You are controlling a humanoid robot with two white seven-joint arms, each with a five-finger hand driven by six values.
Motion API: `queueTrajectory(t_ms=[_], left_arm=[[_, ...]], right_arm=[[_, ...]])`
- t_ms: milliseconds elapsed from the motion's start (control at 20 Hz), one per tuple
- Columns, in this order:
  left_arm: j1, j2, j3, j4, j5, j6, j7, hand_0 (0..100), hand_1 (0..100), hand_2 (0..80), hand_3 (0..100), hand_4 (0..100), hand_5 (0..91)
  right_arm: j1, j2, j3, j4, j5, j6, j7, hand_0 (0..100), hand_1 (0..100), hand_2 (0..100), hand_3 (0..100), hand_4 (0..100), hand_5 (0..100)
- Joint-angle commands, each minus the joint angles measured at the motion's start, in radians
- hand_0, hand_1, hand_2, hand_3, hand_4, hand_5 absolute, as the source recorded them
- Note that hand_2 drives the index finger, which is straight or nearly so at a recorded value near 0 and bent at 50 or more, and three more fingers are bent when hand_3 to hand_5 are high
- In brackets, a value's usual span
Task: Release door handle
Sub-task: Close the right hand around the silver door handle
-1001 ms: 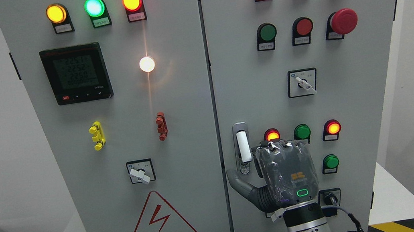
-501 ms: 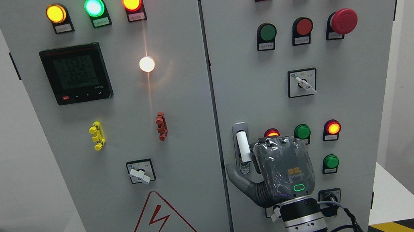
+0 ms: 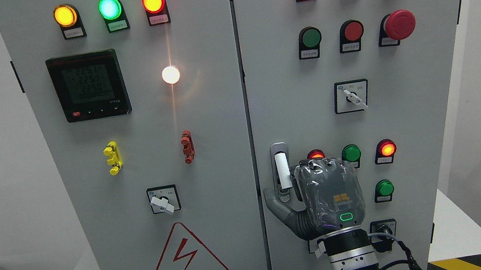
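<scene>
Here | right robot hand [image 3: 324, 194]: grip state unclear | beside door handle [image 3: 282, 171] | right cabinet door [image 3: 408, 121] closed

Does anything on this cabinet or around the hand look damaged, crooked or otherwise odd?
Nothing stands out. Both grey cabinet doors look shut and flush, lamps and switches sit straight, and the white door handle stands upright. The right hand is beside the handle, not gripping it; its crinkled clear covering looks like a wrap, not damage.
</scene>
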Motion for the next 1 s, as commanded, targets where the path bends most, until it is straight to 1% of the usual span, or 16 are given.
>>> queueTrajectory(t_ms=[0,401,651,951], left_arm=[[-0.028,0.000,0.000,0.029,0.001,0.000,0.000,12,56,0.0,0,0,0.0],[-0.026,0.000,0.000,0.029,0.001,0.000,0.000,12,56,0.0,0,0,0.0],[-0.028,0.000,0.000,0.029,-0.001,0.000,0.000,12,56,0.0,0,0,0.0],[-0.028,0.000,0.000,0.029,0.001,0.000,0.000,12,56,0.0,0,0,0.0]], right_arm=[[0.000,0.003,-0.004,0.001,-0.001,0.000,-0.008,32,38,99,100,97,100],[0.003,0.004,-0.006,0.003,-0.006,0.002,-0.008,33,39,99,100,97,100],[0.003,0.003,-0.024,0.003,-0.007,0.005,-0.006,33,39,99,100,97,100],[0.003,0.004,-0.024,0.004,-0.007,0.005,-0.005,32,40,98,100,97,100]])
